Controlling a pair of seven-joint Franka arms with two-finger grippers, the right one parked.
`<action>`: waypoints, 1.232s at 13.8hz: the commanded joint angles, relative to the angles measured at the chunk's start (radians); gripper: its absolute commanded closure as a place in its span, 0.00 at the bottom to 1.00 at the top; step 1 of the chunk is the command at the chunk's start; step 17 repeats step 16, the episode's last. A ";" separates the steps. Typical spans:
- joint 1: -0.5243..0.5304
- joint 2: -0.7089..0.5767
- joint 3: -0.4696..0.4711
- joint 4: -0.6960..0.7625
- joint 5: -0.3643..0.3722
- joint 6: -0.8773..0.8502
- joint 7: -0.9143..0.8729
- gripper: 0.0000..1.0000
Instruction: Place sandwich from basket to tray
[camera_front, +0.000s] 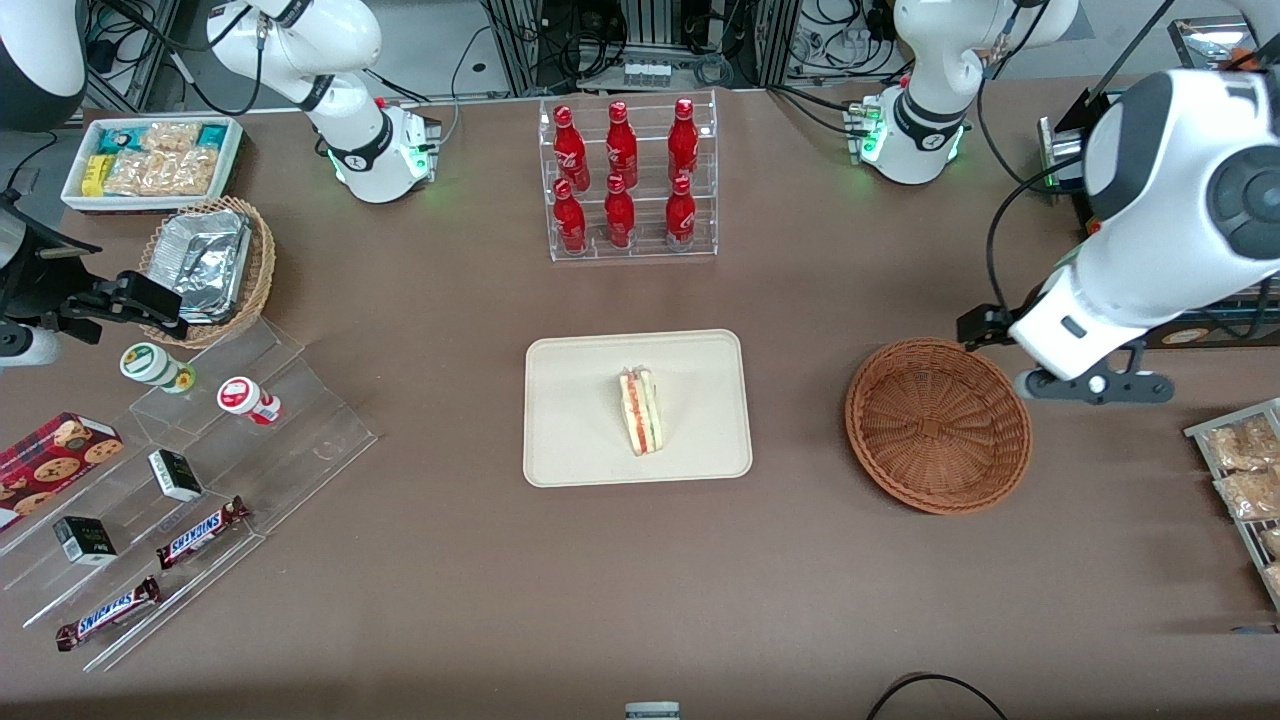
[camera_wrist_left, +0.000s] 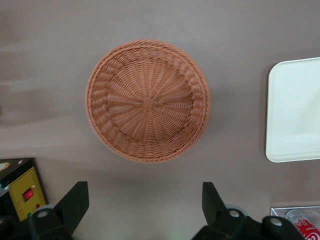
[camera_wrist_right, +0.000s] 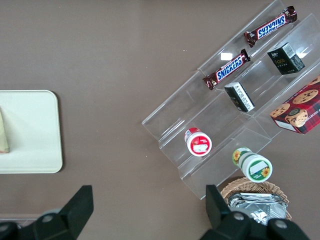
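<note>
Sandwich resting on tray mid-bench, basket beside tray toward working arm's end, pincer spread wide, holding nothing, above basket

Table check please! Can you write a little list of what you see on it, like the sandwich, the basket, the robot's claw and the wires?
Surface: brown table, flat.
Sandwich: lying on the tray.
Basket: nothing in it, beside the tray toward the working arm's end.
Clutter: red bottles in a clear rack; Snickers bars on clear steps.
Gripper: open, above the basket.
Cables: black cable at the working arm.
Surroundings: equipment racks above the table edge.
</note>
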 joint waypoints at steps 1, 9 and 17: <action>0.038 -0.106 -0.010 -0.090 0.010 -0.014 0.022 0.00; 0.107 -0.240 -0.016 -0.153 -0.004 -0.081 0.100 0.00; 0.108 -0.245 -0.013 -0.083 -0.035 -0.186 0.097 0.00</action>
